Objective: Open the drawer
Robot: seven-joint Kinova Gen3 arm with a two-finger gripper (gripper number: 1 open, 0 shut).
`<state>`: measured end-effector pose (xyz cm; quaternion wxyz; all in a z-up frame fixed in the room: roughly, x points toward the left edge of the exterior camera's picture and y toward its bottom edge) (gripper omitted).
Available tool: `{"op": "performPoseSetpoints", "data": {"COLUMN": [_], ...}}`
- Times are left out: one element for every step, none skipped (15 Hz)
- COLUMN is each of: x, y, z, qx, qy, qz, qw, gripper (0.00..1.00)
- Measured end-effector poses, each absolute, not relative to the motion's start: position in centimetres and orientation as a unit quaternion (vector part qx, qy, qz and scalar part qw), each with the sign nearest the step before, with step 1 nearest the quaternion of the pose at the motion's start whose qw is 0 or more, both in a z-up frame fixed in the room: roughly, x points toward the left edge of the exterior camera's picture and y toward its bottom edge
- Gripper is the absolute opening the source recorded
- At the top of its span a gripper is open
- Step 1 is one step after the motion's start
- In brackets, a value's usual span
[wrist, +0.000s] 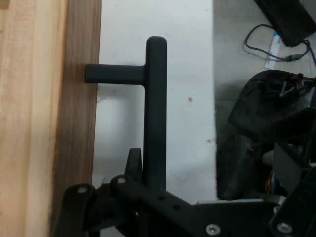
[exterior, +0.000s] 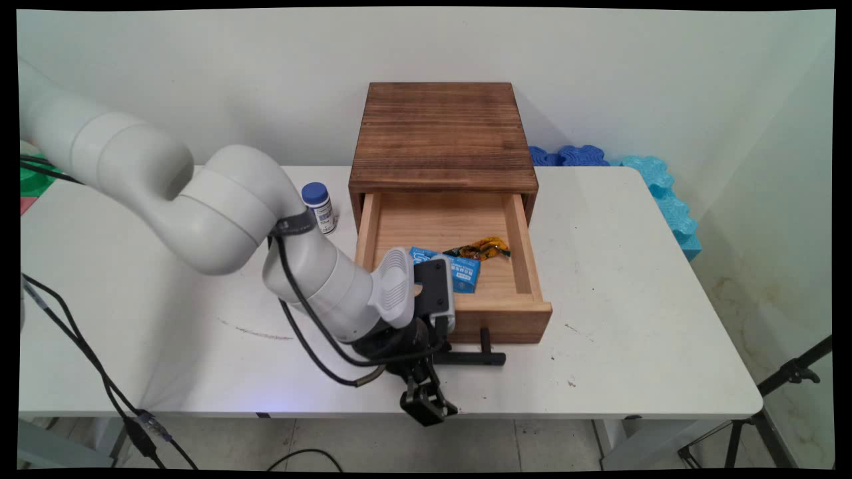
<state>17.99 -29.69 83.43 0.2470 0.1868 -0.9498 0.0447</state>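
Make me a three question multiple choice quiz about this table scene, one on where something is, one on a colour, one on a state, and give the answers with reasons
1. Where does the small bottle stand?
A. Inside the drawer
B. On the table, left of the wooden drawer box
C. On top of the box

2. What colour is the bottle's cap?
A. Blue
B. Red
C. Yellow

3. What state is the drawer in?
A. Pushed fully shut
B. Lifted out onto the table
C. Pulled open, with packets inside

Answers:
1 B: the main view shows it on the white table beside the box's left wall.
2 A: its cap is plainly blue.
3 C: the drawer juts forward, showing a blue packet and an orange-yellow wrapper; the gripper is at the drawer's black handle.
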Motion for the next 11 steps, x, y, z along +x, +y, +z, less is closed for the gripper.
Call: {"op": "performPoseSetpoints", "data": {"x": [18.0,17.9,17.9,17.9,17.9,17.9,17.9,18.0,18.0,18.0,18.0], "y": [-29.2,-28.9,-28.4,-28.0,-27.7,-27.3,-27.0,-26.6,-26.4,-26.2,-26.0], "z": [83.5,83.6,83.6,83.7,83.7,83.8,83.8,83.9,83.9,84.0,84.0], "qx": [0.186,0.185,0.184,0.184,0.183,0.183,0.182,0.182,0.181,0.18,0.178], "qy": [-0.95,-0.95,-0.95,-0.95,-0.95,-0.95,-0.95,-0.95,-0.95,-0.95,-0.95], "qz": [0.043,0.041,0.039,0.038,0.036,0.035,0.034,0.033,0.033,0.033,0.034], "qw": [0.248,0.249,0.249,0.25,0.251,0.251,0.252,0.252,0.253,0.254,0.254], "gripper": [1.0,1.0,1.0,1.0,1.0,1.0,1.0,1.0,1.0,1.0,1.0]}}
